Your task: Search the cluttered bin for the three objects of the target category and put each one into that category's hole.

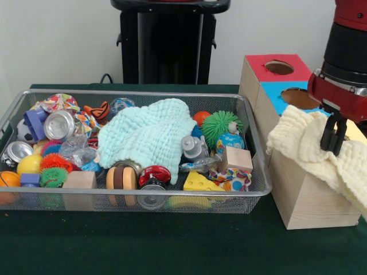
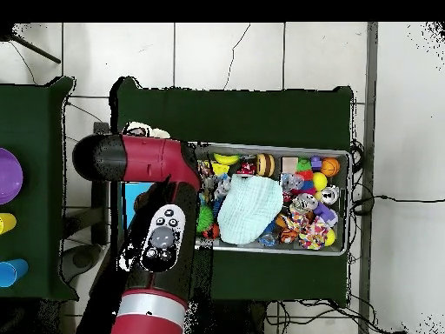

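Observation:
My gripper [image 1: 333, 143] hangs over the wooden sorting box [image 1: 304, 195] at the right, its fingers close together and pinching a cream cloth [image 1: 304, 143]. That cloth is draped across the box's near top and front right corner, partly hiding the yellow panel under it. A mint-green cloth [image 1: 148, 136] lies spread over the middle of the wire bin [image 1: 252, 189]; from above, the mint-green cloth [image 2: 248, 209] covers the bin's centre. In the overhead view the arm [image 2: 156, 226] hides the gripper and much of the box.
The box top shows a red panel with a round hole [image 1: 279, 67] and a blue panel with a hole [image 1: 298, 97]. The bin holds several balls, cans, wooden blocks [image 1: 236, 158], a yellow cheese wedge [image 1: 198, 182] and a green spiky ball [image 1: 221, 125].

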You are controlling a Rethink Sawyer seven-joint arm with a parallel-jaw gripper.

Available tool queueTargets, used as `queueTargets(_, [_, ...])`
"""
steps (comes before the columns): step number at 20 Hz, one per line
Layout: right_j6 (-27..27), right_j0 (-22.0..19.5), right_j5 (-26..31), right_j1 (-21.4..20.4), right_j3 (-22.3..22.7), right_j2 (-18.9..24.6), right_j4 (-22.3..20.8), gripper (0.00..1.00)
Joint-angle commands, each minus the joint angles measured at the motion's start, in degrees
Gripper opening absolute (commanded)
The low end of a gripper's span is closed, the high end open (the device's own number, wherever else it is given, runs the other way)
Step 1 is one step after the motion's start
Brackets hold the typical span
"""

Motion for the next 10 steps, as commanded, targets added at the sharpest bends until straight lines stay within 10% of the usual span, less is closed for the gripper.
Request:
queueTargets(1, [3.67, -2.84, -3.05, -0.44, 12.52, 8.78, 2.31, 0.00])
queueTargets(10, [5.58, -0.15, -1.49, 0.83, 12.78, 9.18, 2.64, 0.00])
